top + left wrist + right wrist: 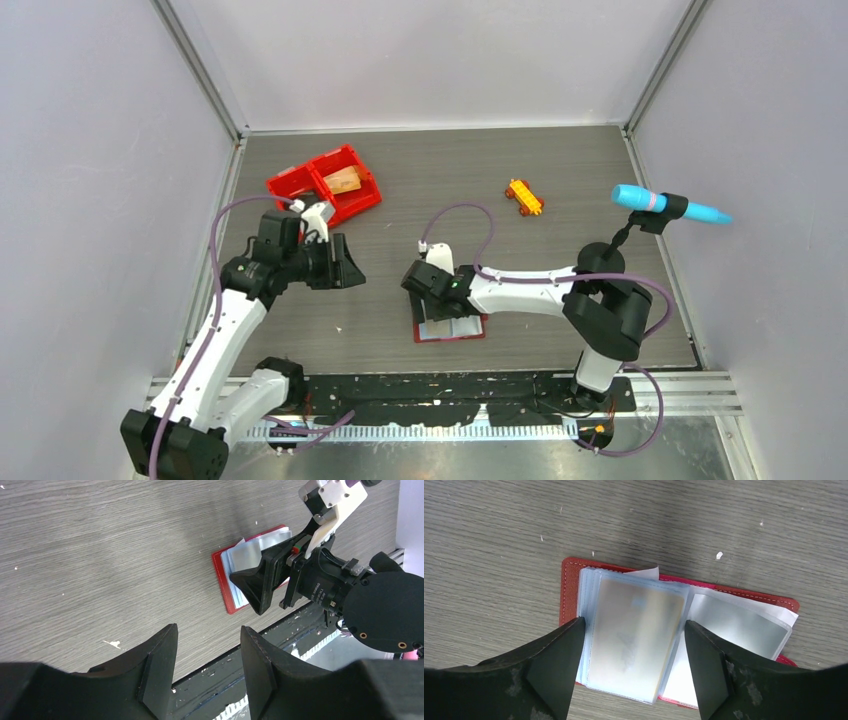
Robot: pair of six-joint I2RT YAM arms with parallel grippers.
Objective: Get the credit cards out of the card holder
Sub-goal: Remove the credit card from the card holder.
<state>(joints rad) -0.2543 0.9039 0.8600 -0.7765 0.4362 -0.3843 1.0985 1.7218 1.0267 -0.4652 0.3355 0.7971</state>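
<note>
The dark red card holder point(450, 332) lies open flat on the table near the front edge, its pale blue plastic sleeves showing. In the right wrist view its red cover point(570, 587) frames the sleeves, and a pale card point(634, 635) sits inside the top sleeve, blurred. My right gripper point(634, 645) is open, its fingers straddling that sleeve just above it; it also shows in the top view point(432, 283). The card holder also shows in the left wrist view point(222, 580). My left gripper point(340, 265) is open and empty, well left of the card holder, above bare table point(207, 640).
A bright red two-compartment bin point(325, 185) with a tan item stands at the back left. An orange-yellow toy vehicle point(523, 196) lies at the back right. A blue marker-like object point(668, 205) in a black mount sticks out at the right wall.
</note>
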